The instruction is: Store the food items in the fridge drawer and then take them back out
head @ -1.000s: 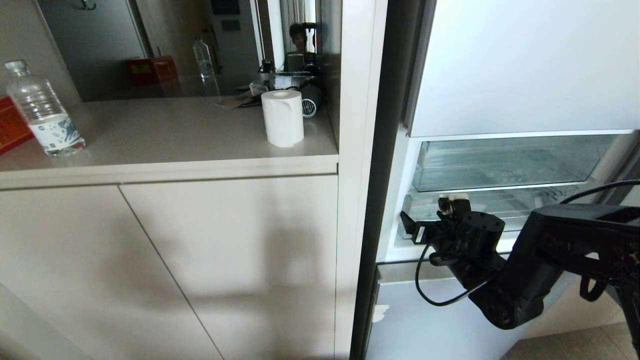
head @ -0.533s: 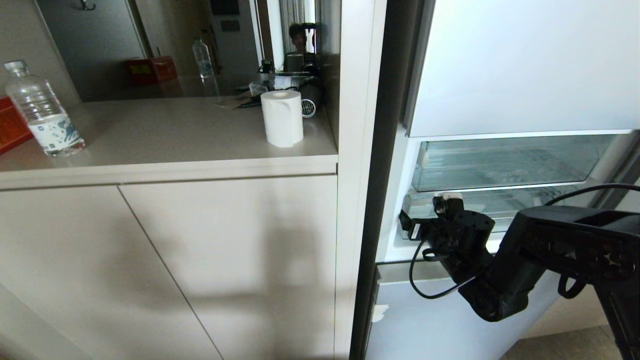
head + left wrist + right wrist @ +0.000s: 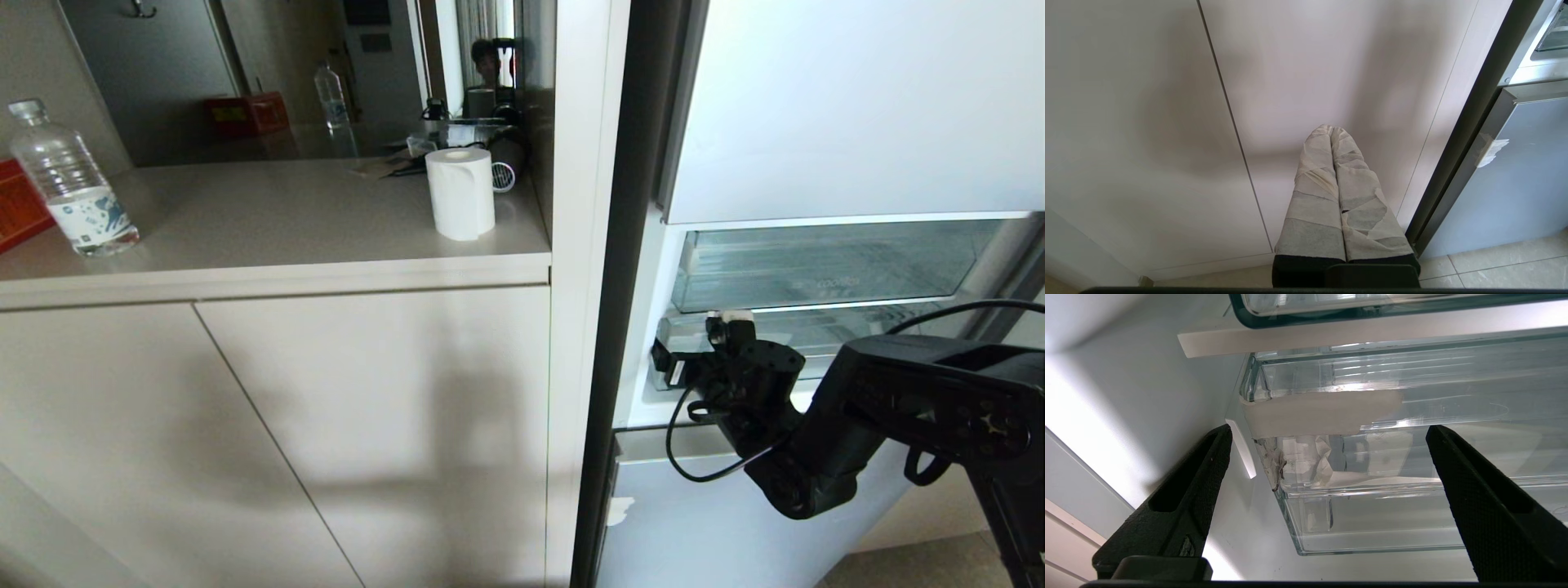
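The fridge [image 3: 857, 106] stands at the right with its middle compartment open. Inside it sits the clear fridge drawer [image 3: 833, 331], under a shallower clear drawer [image 3: 816, 265]. My right gripper [image 3: 694, 349] is open, just in front of the fridge drawer's left end. In the right wrist view the right gripper [image 3: 1329, 430] frames the fridge drawer's thick front lip [image 3: 1372, 457], which carries a strip of pale tape [image 3: 1323, 412]. No food items show; only a crumpled whitish scrap [image 3: 1306, 453] at the drawer's corner. My left gripper [image 3: 1331, 130] is shut, facing a cabinet door.
A beige counter [image 3: 269, 237] to the left holds a water bottle [image 3: 69, 184], a paper roll [image 3: 461, 194] and a red box [image 3: 16, 204]. Cabinet doors [image 3: 367, 425] lie below it. The fridge's lower door panel [image 3: 694, 523] is closed. A mirror reflects a person [image 3: 487, 61].
My right arm has pushed a little toward the fridge. The open gripper has risen slightly, closer to the fridge drawer's front. The left gripper stays put.
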